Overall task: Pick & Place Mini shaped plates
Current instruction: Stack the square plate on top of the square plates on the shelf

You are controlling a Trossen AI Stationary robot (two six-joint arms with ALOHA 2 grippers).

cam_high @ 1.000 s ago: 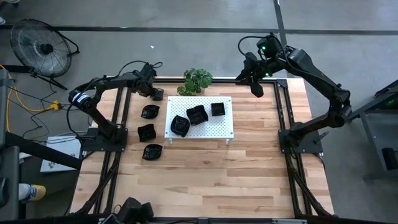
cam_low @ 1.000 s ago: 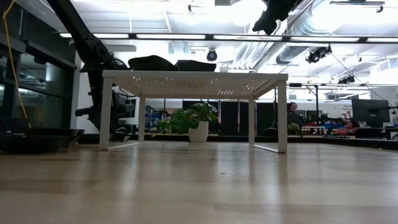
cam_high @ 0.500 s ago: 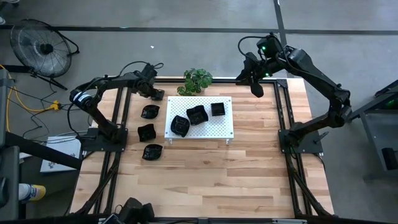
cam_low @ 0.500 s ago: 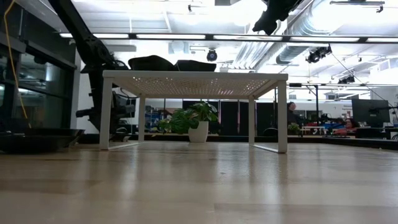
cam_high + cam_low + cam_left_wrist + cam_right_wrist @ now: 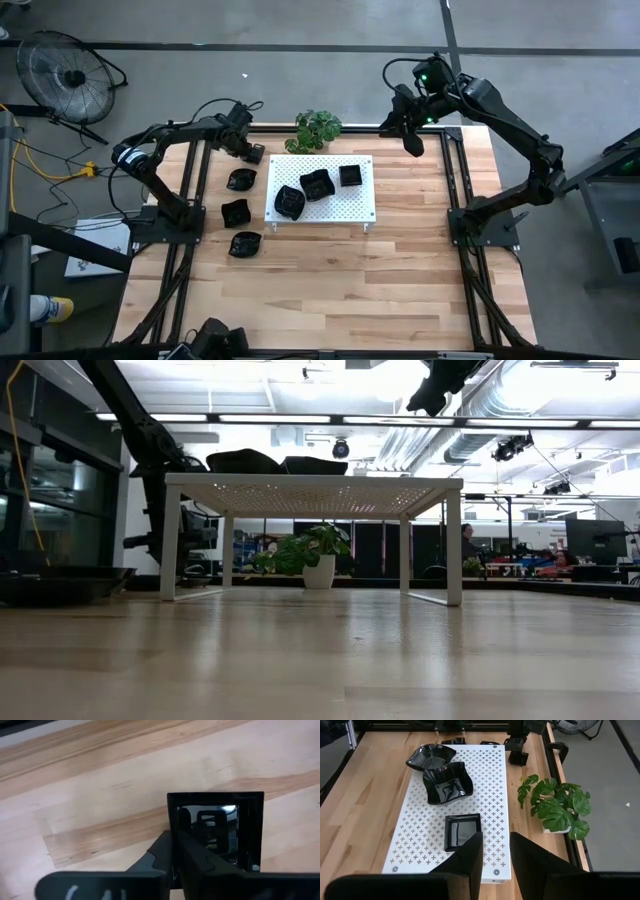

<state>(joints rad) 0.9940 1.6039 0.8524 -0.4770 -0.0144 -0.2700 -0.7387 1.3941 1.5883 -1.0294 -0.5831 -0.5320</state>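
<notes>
I count seven black plates: three on my white perforated board, three on the table left of frame, one square plate in my left fingers. One potted plant.

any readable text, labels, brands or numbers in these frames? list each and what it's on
None readable in any view.
The left gripper, shut on a square black plate, has pale marks on its body, too blurred to read.
Screens in the room behind the white perforated board: too small to read.
</notes>
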